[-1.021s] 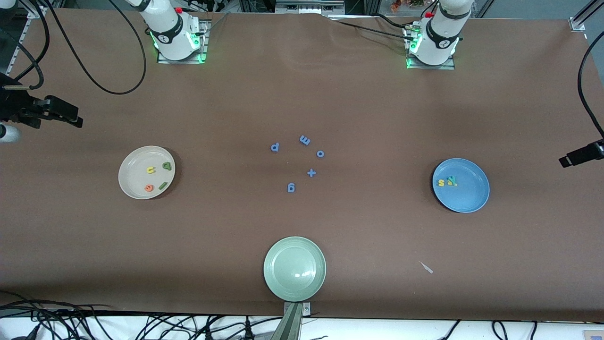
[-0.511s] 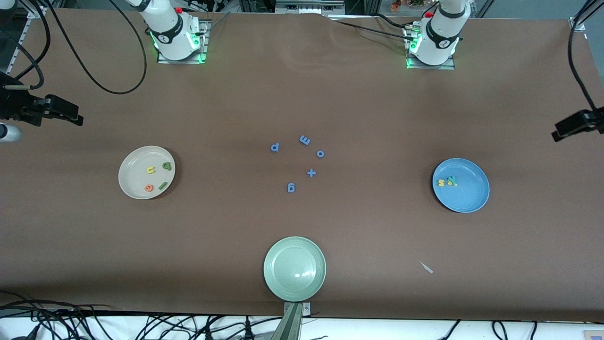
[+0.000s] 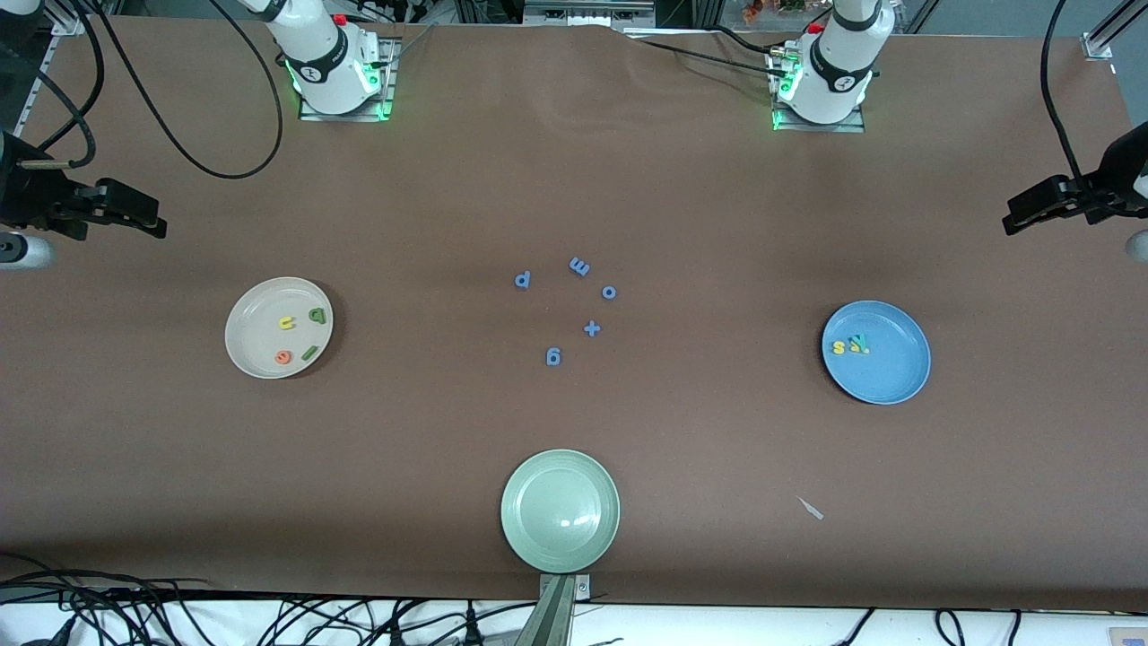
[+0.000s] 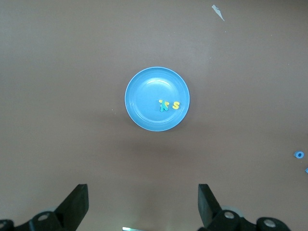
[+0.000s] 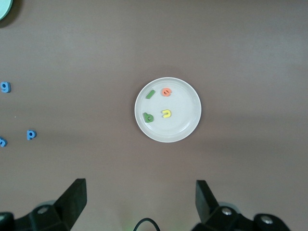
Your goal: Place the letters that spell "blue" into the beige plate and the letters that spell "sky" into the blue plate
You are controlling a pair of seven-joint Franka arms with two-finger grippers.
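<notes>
The beige plate [image 3: 256,334] [image 5: 185,108] holds the green b [image 3: 316,315] [image 5: 148,116], dark-green l [image 3: 308,353] [image 5: 150,94], yellow u [image 3: 287,323] [image 5: 166,113] and orange e [image 3: 283,357] [image 5: 166,91]. In the blue plate [image 3: 892,372] [image 4: 144,96] lie the yellow s [image 3: 839,347] [image 4: 176,105], yellow k [image 4: 162,102] and teal y [image 4: 164,108], close together. My right gripper [image 3: 148,224] [image 5: 142,199] hangs open and empty high over the right arm's end of the table. My left gripper [image 3: 1018,218] [image 4: 143,202] hangs open and empty over the left arm's end.
Blue letters p [image 3: 523,279], m [image 3: 579,266], o [image 3: 609,292], g [image 3: 552,356] and a plus sign [image 3: 591,328] lie mid-table. A pale green plate [image 3: 560,510] sits at the edge nearest the front camera. A small white scrap [image 3: 812,509] lies nearer the camera than the blue plate.
The left gripper has drawn away from the blue plate, up the front view and slightly inward. The right gripper has shifted only a little. The letters and plates have not moved.
</notes>
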